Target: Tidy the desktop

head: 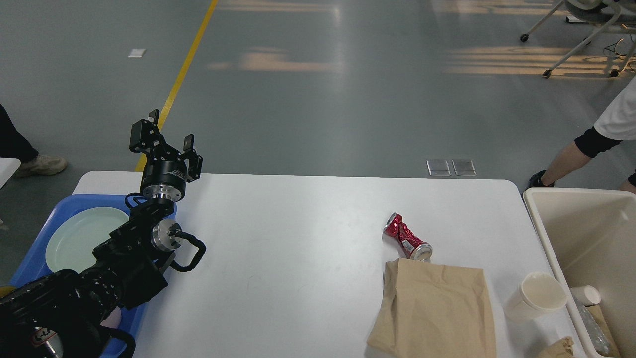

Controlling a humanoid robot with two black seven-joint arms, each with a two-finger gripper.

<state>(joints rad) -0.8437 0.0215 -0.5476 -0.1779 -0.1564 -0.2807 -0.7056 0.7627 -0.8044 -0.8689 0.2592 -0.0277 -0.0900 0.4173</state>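
The white desktop (298, 238) fills the middle of the head view. A crushed red can (406, 236) lies on it right of centre. A brown paper bag (436, 303) lies flat just in front of the can. A white paper cup (536, 296) stands upright near the right edge. A crumpled brown scrap (559, 346) shows at the bottom right. My left gripper (168, 133) is open and empty, raised above the far left corner of the desktop, far from the can. My right gripper is out of view.
A blue tray (35, 253) holding a pale green plate (79, 238) sits at the left edge under my left arm. A beige bin (591, 248) stands at the right with a small cup (586, 295) and a clear bottle inside. A person's leg (586, 149) is beyond the bin.
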